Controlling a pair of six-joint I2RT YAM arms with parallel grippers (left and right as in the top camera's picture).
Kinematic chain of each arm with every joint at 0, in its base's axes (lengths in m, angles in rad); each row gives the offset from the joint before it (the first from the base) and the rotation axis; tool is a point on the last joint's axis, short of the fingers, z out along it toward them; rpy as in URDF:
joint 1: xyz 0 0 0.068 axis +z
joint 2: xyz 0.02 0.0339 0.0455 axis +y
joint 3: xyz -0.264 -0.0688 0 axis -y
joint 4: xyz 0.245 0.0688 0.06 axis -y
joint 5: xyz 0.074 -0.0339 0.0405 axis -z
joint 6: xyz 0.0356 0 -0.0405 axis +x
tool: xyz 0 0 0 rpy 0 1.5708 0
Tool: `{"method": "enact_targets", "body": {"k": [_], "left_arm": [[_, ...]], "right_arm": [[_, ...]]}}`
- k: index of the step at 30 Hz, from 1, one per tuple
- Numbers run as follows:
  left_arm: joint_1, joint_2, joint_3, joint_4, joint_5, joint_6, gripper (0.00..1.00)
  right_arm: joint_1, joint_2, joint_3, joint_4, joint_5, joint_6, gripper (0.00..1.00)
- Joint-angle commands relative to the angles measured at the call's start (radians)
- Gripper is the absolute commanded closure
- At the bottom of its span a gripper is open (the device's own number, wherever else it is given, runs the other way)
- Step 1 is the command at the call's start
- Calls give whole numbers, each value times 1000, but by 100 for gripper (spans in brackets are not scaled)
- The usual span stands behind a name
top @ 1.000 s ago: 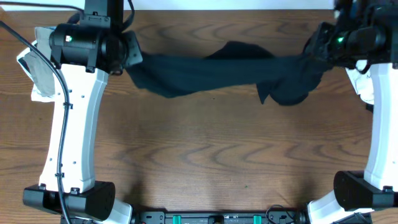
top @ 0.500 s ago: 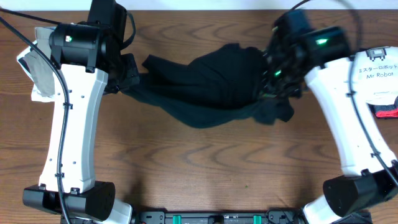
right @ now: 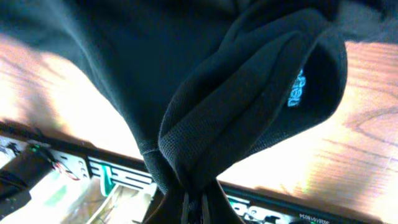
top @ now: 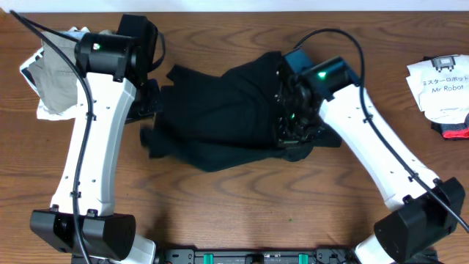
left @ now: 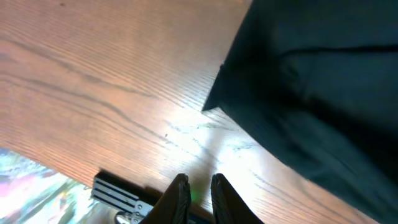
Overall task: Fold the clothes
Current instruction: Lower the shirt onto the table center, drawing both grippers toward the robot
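The black shirt [top: 220,125], stretched wide a moment ago, now lies bunched at the back middle of the worktop [top: 242,205] (one fold looks made). The left fingers [left: 180,196], barely apart, hold nothing; the right fingers [right: 214,210] pinch its cloth.

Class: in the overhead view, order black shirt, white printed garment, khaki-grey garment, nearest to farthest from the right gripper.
1. black shirt, centre, in the right gripper.
2. white printed garment, right edge.
3. khaki-grey garment, far left.

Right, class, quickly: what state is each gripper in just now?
Left gripper: slightly open, holding nothing.
Right gripper: shut on the black shirt.
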Motion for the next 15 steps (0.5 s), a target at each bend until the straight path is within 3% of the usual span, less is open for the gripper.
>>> {"method": "enact_targets", "body": {"k": [1,5,7,9,11,12,15], "left_arm": [[8,-13,-3,-7,-97,-34,84],[22,-13,-3,2,-99,-36,84],[22,-13,-3,10,-99,-35,83],[22,-13,-3,13,-99,-35,83],[22,-13,-3,13,-98,-35,70],[22,-13,-3,14,-98,-35,66],[22,-13,-3,20,-98,-35,59]], "right_arm": [[40,-8,-28,2,3,19,98],[74,-8,-40,14,3,25,99],[82,-10,-40,27,3,26,94],[89,-10,-40,27,3,24,76],[95,-10,-40,13,3,19,43],[98,-10,-40,2,4,15,32],[100,-10,-40,-35,23,2,29]]}}
